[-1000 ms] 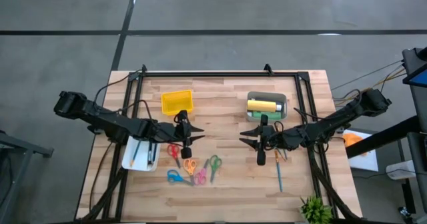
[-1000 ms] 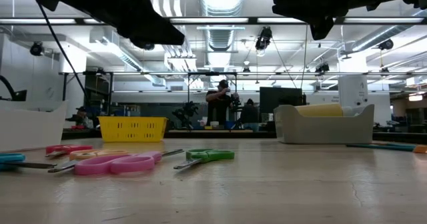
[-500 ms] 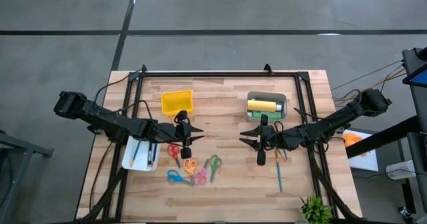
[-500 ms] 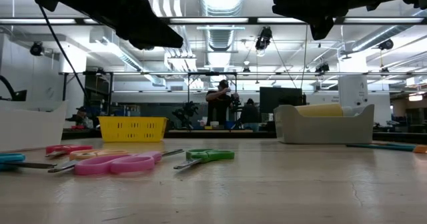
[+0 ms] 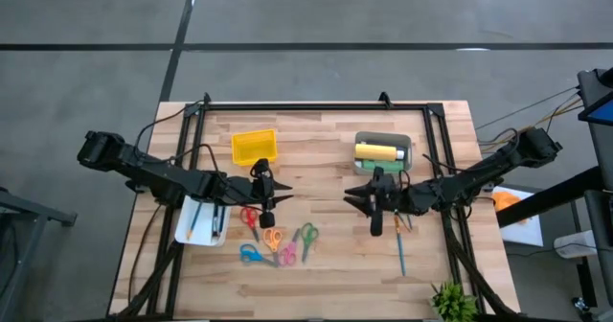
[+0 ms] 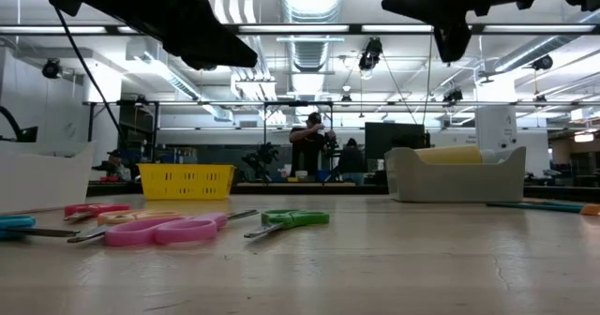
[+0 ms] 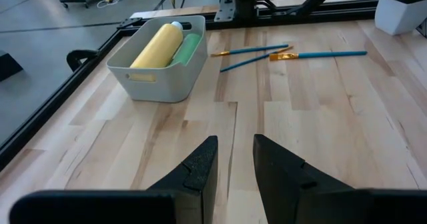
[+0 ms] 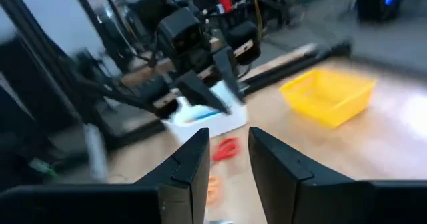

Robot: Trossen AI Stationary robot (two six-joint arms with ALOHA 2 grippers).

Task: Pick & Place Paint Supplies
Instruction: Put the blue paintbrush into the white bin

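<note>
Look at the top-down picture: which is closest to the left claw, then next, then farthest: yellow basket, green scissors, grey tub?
From the left claw:
1. Yellow plastic basket, just behind it.
2. Green-handled scissors, in front, toward the middle.
3. Grey plastic tub, across on the right side.

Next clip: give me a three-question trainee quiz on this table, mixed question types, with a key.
1. True or false: the yellow bottle lies in the grey bin.
2. Multiple choice: the loose teal brushes lie A) in the yellow basket, B) on the bare table beside the grey bin, C) among the scissors.
3. Fill in: the left gripper and the right gripper both hang above the table, holding ____.

Key: 1 true; 2 B; 3 nothing.
</note>
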